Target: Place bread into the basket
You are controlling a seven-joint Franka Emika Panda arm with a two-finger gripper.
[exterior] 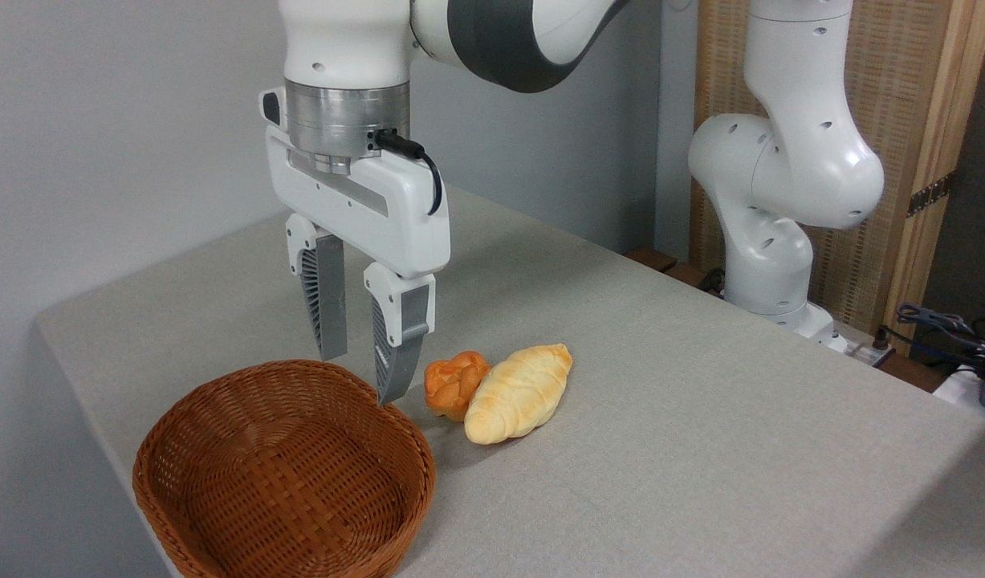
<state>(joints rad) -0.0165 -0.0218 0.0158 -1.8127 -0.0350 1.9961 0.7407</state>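
Observation:
The bread, a long pale-yellow ridged roll, lies on the grey tablecloth to the right of the basket. The basket is a shallow reddish-brown wicker bowl at the front left, with nothing inside it. My gripper hangs pointing down over the basket's far rim, to the left of the bread. Its two grey fingers stand apart with nothing between them, so it is open.
A small orange-brown knotted bun rests against the bread's left side, just right of my fingers. The arm's white base stands at the table's back right. Cables lie at the far right. The table edge runs close to the basket on the left.

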